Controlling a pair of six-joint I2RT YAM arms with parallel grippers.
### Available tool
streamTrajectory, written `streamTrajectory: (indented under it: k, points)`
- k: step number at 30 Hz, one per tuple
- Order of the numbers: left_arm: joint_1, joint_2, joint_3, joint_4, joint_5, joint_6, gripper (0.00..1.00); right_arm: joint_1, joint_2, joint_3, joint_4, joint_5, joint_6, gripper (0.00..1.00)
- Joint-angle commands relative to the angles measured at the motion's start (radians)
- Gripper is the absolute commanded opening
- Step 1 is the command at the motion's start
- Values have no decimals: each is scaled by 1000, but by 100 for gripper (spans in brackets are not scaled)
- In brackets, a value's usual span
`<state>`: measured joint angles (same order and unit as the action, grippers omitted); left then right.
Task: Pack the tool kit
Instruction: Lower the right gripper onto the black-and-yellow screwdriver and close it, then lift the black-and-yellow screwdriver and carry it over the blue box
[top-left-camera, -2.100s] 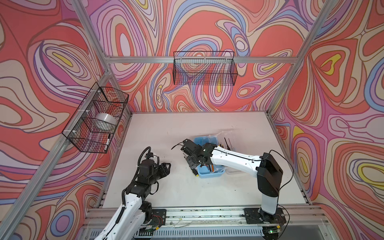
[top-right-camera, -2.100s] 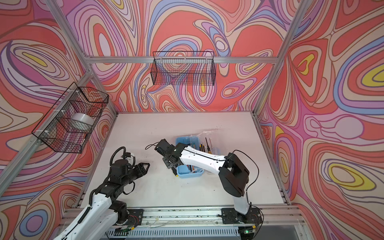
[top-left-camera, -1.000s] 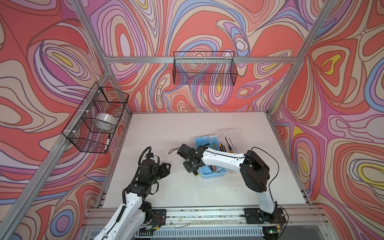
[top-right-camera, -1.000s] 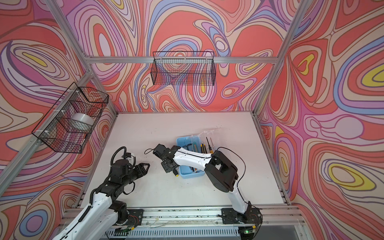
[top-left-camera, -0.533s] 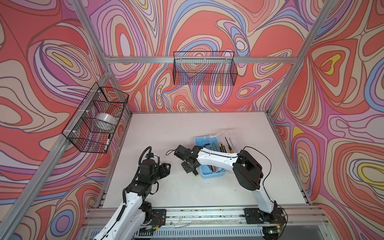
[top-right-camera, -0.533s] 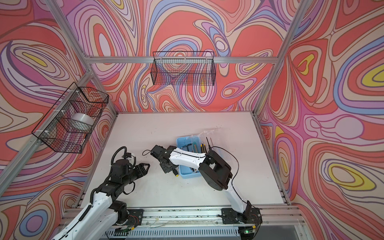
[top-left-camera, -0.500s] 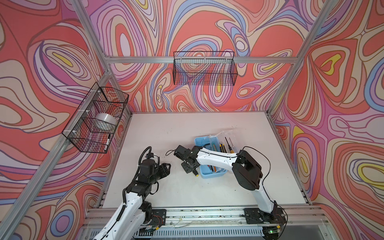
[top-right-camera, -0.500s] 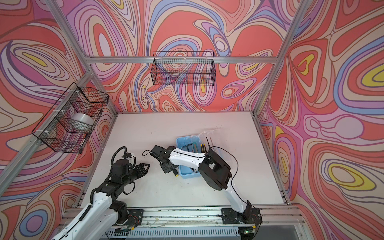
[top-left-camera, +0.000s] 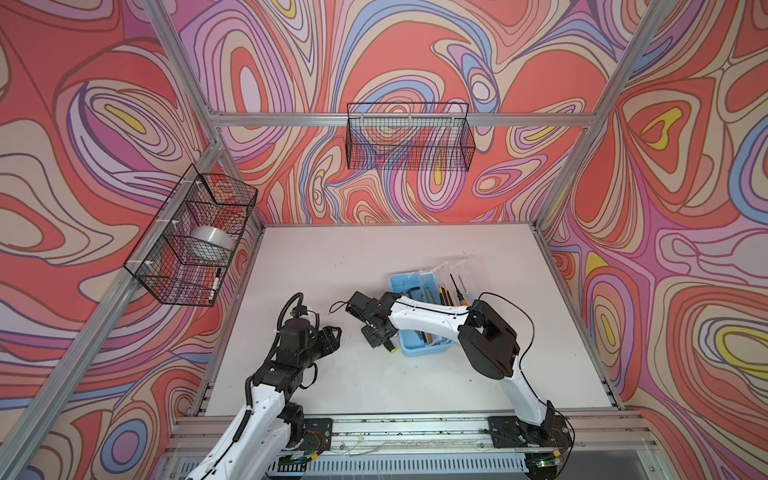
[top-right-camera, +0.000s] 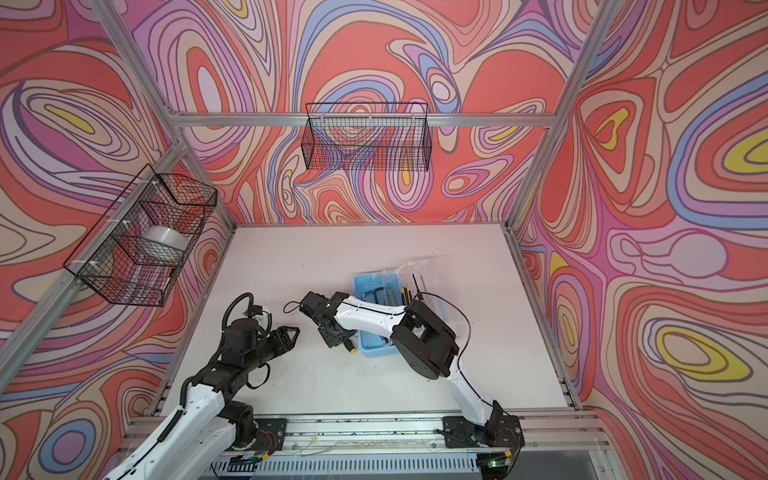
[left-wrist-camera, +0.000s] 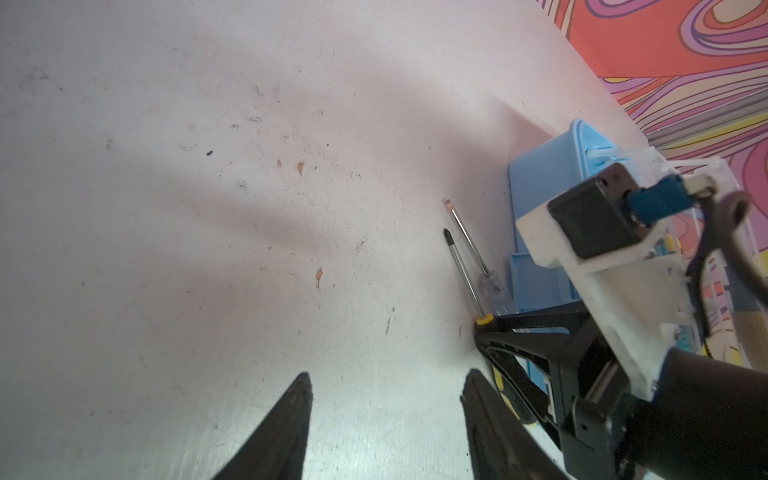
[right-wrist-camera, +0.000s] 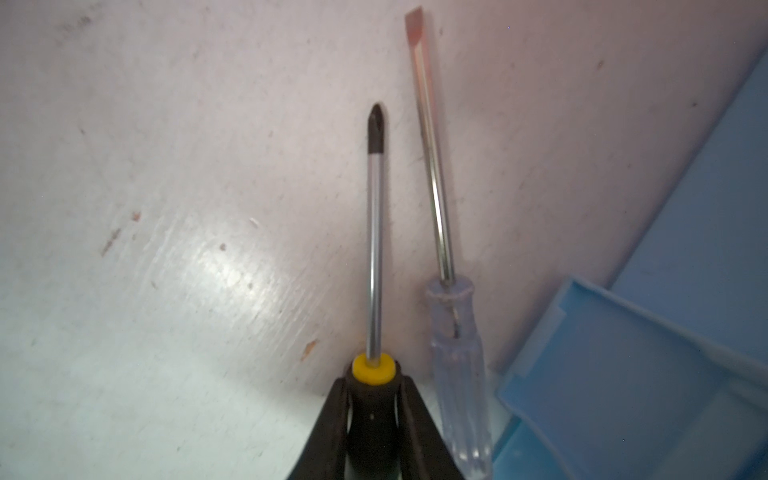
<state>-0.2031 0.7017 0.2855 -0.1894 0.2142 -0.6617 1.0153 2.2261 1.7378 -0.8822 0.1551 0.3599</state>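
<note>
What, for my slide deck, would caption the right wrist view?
Right pincer straddles Phillips screwdriver handle; clear-handled flathead and blue case alongside.

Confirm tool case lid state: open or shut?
Open. In both top views the clear lid is swung back off the light-blue case, leaving the tools inside uncovered.

No text, label, brand or number can be read in any view. The black-and-yellow screwdriver (right-wrist-camera: 373, 370), the clear-handled screwdriver (right-wrist-camera: 455, 353) and the light-blue case (right-wrist-camera: 623, 374) show plain surfaces (anything printed on the arms is too small or blurred to make out).
</note>
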Motion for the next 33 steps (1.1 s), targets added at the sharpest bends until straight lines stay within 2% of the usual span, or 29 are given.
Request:
streamTrajectory:
  k: [1,7,11,16,18,23,29,33]
  points:
    - [-1,-1,-8,13,-14,8,59,8,47,20,20,-45,-1,23]
    - [0,-4,-7,11,-19,7,59,6,55,13,36,-49,-3,24]
    - [-1,4,-5,12,-21,8,59,7,53,14,41,-48,-3,19]
    - [0,7,-3,13,-22,6,59,5,40,21,44,-46,-4,7]
    - [0,7,-3,13,-22,7,59,5,25,17,49,-43,-1,6]
    - [-1,15,0,15,-23,7,59,6,-50,3,75,-41,4,0]
    - [-1,16,3,12,-26,5,59,1,-171,-35,118,-29,16,0]
    - [0,7,4,4,-28,6,59,-17,-256,-53,94,24,9,0]
